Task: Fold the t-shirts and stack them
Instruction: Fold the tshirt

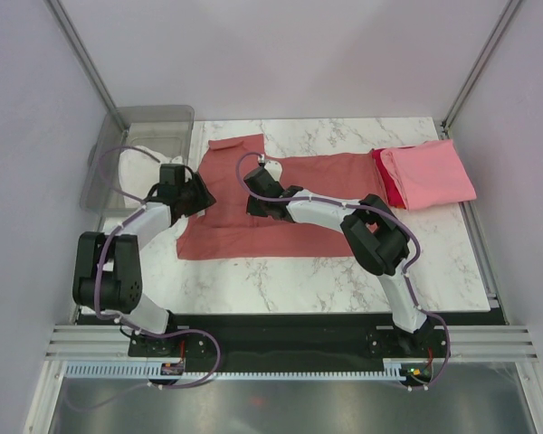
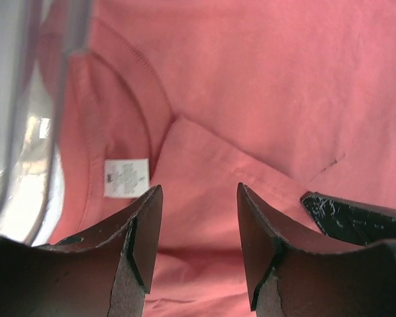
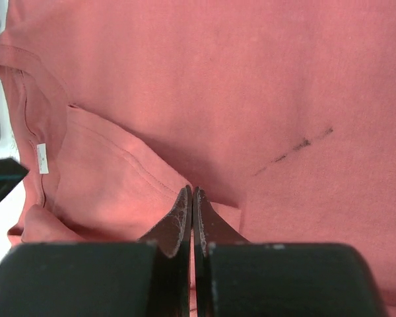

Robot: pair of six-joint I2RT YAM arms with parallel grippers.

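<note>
— Top external view: what lies where?

— A dusty salmon-red cloth t-shirt (image 1: 226,235) is spread flat across the middle of the white marble-patterned surface (image 1: 326,280). At the right edge sits a folded light pink t-shirt (image 1: 430,172), lying on top of a bright red t-shirt (image 1: 386,181) whose edge shows on its left side. A clear plastic bin (image 1: 154,122) stands at the far left with a white cloth (image 1: 136,167) in it.

— And the arms?

— Both reach over the salmon shirt. The left fingers (image 1: 204,195) hang above its left side, next to the bin. The right fingers (image 3: 192,193) are nearer the middle, close beside them.

— How do they stand?

— On the left wrist view the left fingers are parted with a plain gap, nothing between them, only shirt below, the collar and its white label (image 2: 125,177) just ahead. The right fingers are pressed tight together, nipping the hem of a folded-over flap of the salmon shirt.

— Anything else on the cloth?

— A dark streak (image 3: 297,145) to the right of that flap.
</note>
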